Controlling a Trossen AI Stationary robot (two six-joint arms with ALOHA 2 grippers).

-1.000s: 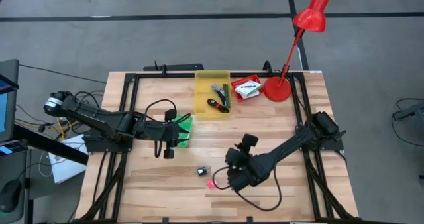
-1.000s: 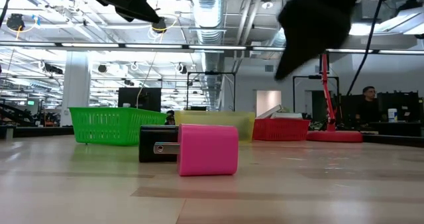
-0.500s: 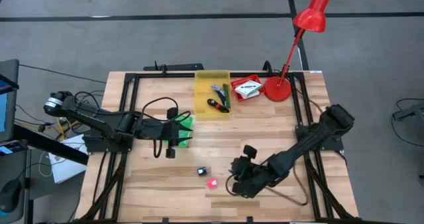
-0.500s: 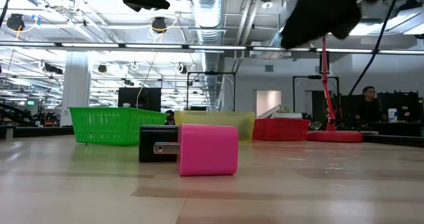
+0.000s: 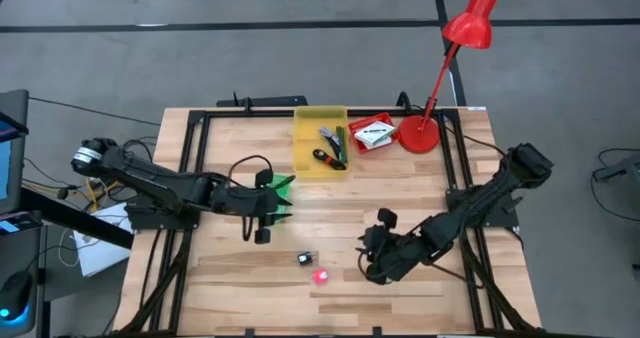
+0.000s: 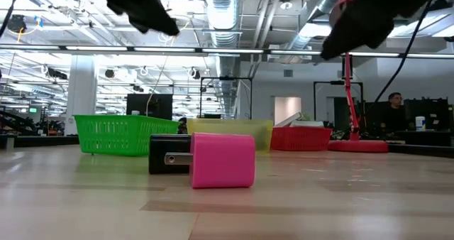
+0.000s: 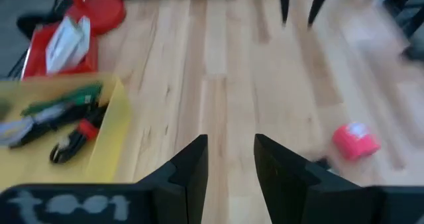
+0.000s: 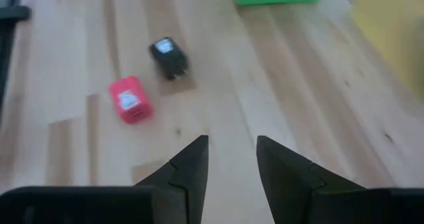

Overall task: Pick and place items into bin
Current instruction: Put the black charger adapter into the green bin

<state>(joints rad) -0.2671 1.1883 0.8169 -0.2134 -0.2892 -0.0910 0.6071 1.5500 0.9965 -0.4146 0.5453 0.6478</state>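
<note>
- Two items lie loose on the desk (image 5: pixel 420 188): a pink charger block (image 5: pixel 320 276) and, just beside it on the yellow-bin side, a small black charger (image 5: pixel 306 259). In the low view they sit close together, perhaps touching, the pink one in front.
- The yellow bin (image 5: pixel 303 148) at the desk's far edge already holds slim tools: a green-handled one (image 7: pixel 66 99), a black-and-red one (image 7: pixel 74 136) and a grey one, lying together.
- The red bin (image 5: pixel 362 125), just beside the yellow bin, holds white packets (image 5: pixel 375 132).
- The green basket (image 6: pixel 119 134) sits near the left gripper; its contents cannot be seen.
- The right gripper (image 5: pixel 375 266) hovers near the pink block, on the side away from the left arm, jaws spread and holding nothing.
- The left gripper (image 5: pixel 268 210) hangs between the green basket and the black charger, jaws spread and empty.
- Judgement: most of the sorting looks done; the two chargers are left, neither yet grasped.
</note>
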